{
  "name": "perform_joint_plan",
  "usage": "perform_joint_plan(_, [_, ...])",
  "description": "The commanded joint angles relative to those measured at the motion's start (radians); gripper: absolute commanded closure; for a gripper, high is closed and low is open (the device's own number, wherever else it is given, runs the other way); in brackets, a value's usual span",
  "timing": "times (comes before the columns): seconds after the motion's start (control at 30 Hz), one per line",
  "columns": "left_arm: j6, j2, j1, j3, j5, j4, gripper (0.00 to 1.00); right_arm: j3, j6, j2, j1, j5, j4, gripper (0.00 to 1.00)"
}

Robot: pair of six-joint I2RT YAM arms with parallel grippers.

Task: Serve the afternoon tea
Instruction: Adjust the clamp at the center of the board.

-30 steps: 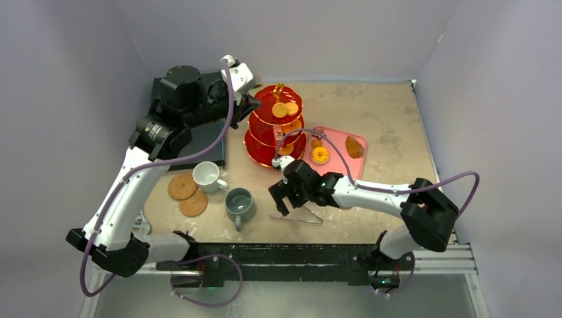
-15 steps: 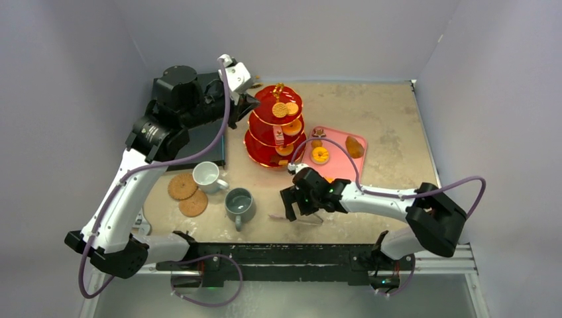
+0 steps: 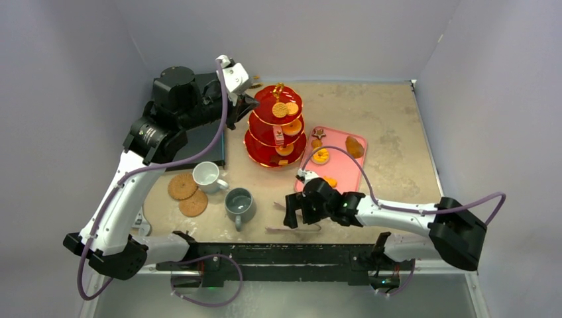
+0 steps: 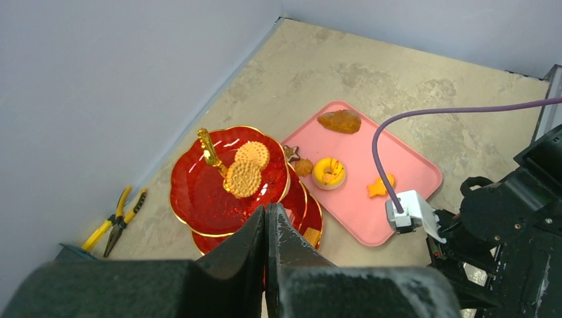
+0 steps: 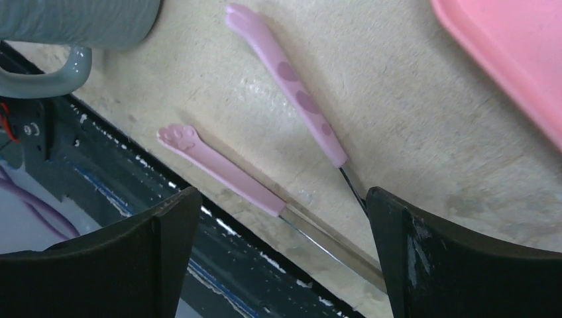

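The right claw (image 5: 281,199) is spread wide and hangs low over a pair of tongs (image 5: 291,93) with pink paw-shaped tips, which lie flat on the worktop (image 5: 411,119) directly under it. The 2 arms of the tongs open away from the claw toward the grey mug (image 5: 79,20), and their bare metal parts run together close to one finger. Beyond this claw is the pink tray (image 4: 417,169), carrying a doughnut (image 4: 329,172), a star biscuit (image 4: 380,186) and a brown pastry (image 4: 339,120). The left claw (image 4: 267,215) is pressed together with nothing in it. The red 3-tier stand (image 4: 199,185) stands just below and ahead of it, with 2 round biscuits on its top tier.

The step in hand, I judge, is to pick up the tongs. To do it well, the right claw should come straight down with 1 finger outside each arm, at the metal part behind the pink sleeves. It should close only until both arms are caught. The nearer arm lies close to the worktop edge (a push could slide it off), so the fingers should meet both arms together.
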Motion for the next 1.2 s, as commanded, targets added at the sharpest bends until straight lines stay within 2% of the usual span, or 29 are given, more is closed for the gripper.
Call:
perform_joint_plan(0.0, [-0.026, -0.018, 0.003, 0.042, 0.016, 0.014, 1.00, -0.059, 0.106, -0.051, 0.028, -0.018, 0.062, 0.01])
perform_joint_plan(0.23, [-0.027, -0.018, 0.003, 0.041, 0.018, 0.012, 1.00, -0.049, 0.163, -0.033, 0.144, 0.113, -0.019, 0.01])
perform_joint_plan(0.43, [0.018, -0.029, 0.003, 0.017, 0.056, -0.006, 0.96, 0.076, 0.033, -0.012, 0.157, 0.236, -0.135, 0.01])
perform_joint_plan(0.57, [0.036, -0.045, 0.003, -0.018, 0.047, -0.001, 0.96, 0.147, -0.052, 0.041, 0.156, 0.261, -0.183, 0.02])
perform_joint_plan(0.73, [0.042, -0.053, 0.003, -0.011, 0.037, -0.004, 0.96, 0.212, -0.147, 0.177, 0.155, 0.275, -0.169, 0.19])
perform_joint_plan(0.97, [0.061, -0.060, 0.003, -0.001, 0.013, -0.018, 0.97, 0.215, -0.198, 0.219, 0.156, 0.234, -0.137, 0.33])
perform_joint_plan(1.07, [0.054, -0.061, 0.003, 0.000, 0.018, -0.016, 0.97, 0.256, -0.199, 0.283, 0.156, 0.252, -0.164, 0.56])
perform_joint_plan(1.17, [0.052, -0.063, 0.003, 0.001, 0.015, -0.016, 0.97, 0.291, -0.172, 0.340, 0.154, 0.288, -0.167, 0.87])
